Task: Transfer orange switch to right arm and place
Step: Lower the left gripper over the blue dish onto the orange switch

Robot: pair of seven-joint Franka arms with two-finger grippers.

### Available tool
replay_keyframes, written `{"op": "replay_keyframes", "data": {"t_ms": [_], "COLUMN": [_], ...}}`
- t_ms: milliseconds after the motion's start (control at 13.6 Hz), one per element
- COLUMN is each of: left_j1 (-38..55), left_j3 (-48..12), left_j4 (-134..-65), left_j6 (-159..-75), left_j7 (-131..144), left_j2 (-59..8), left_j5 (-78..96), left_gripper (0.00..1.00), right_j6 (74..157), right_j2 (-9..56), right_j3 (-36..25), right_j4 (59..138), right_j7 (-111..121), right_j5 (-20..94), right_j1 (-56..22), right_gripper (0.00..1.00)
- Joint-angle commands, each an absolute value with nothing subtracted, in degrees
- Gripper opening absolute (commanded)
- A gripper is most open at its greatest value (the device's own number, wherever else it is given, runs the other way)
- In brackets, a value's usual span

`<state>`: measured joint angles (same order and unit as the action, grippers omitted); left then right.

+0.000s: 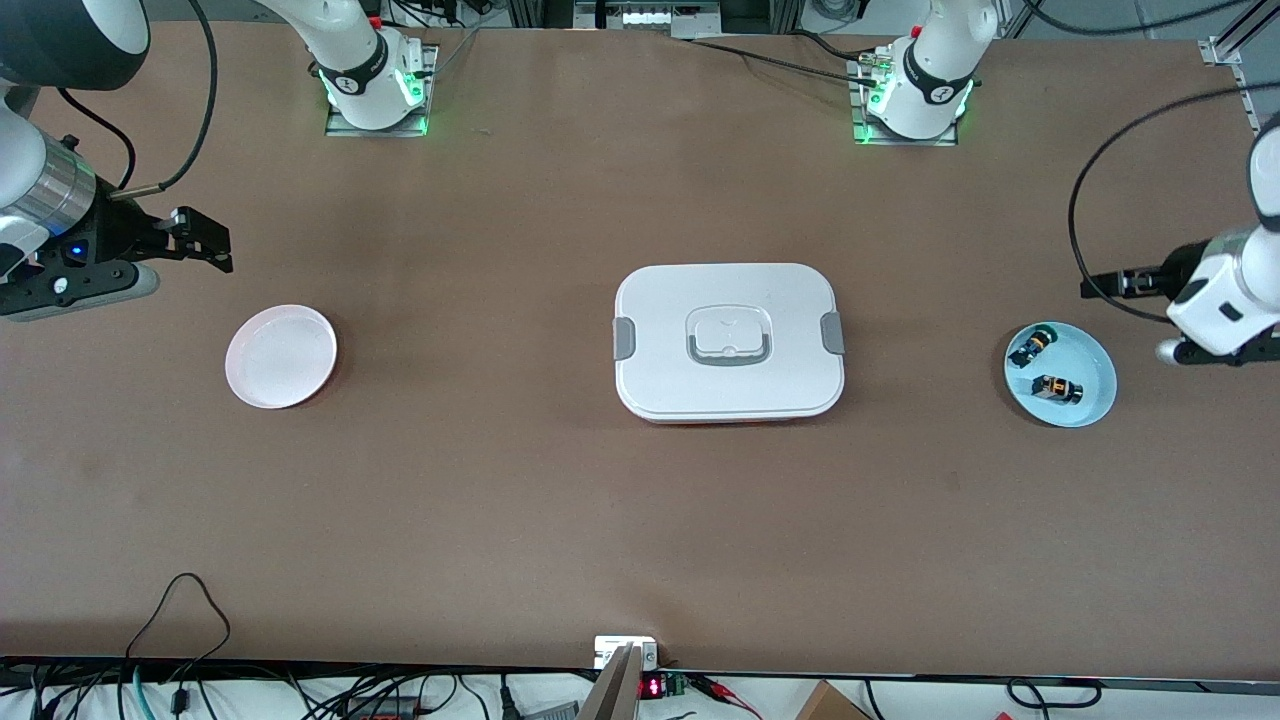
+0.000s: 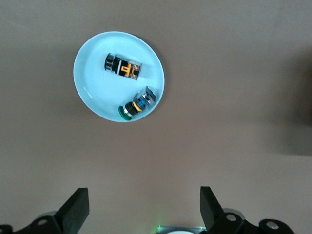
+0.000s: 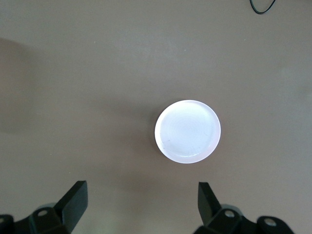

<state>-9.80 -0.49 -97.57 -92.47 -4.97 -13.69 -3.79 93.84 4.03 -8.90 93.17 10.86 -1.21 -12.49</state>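
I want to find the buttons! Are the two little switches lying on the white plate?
No, both the orange switch and the green-capped switch lie in the light blue plate; the white plate holds nothing.

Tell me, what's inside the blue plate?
Two tiny switches lie in the blue plate: the orange switch, nearer the front camera, and a green-capped switch beside it. Whatever is under the switches is covered. Both grippers are elsewhere, holding nothing.

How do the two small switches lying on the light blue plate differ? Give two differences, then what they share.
The orange switch shows orange on its black body, while the green-capped switch ends in a round green cap at the rim of the light blue plate. The orange switch lies nearer the front camera, the green-capped switch farther. Both lie on their sides on this plate, untouched.
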Motion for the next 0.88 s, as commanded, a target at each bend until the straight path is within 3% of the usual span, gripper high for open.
{"op": "replay_keyframes", "data": {"t_ms": [0, 294, 808], "left_j1": [-11.06, -14.32, -14.59], "left_j3": [-0.70, -0.70, -0.70], "left_j4": [-95.36, -97.81, -110.90], "left_j6": [-97.61, -111.15, -136.74], "left_j7": [-8.78, -16.87, -21.18], "left_j2": [-19.49, -25.30, -27.78], "left_j5": [-3.52, -3.52, -3.52], "left_gripper": [1.00, 1.00, 1.00], "right_j6": [93.78, 93.78, 93.78], "right_j2": [4.13, 4.13, 4.13], "right_j3": [-8.26, -8.26, -8.26], "right_j4": [92.55, 92.55, 92.55], "right_j7": [10.11, 10.11, 10.11], "right_j5": [-1.05, -1.05, -1.05], "right_j1": [-11.87, -11.78, -11.78], "right_gripper": [1.00, 1.00, 1.00]}}
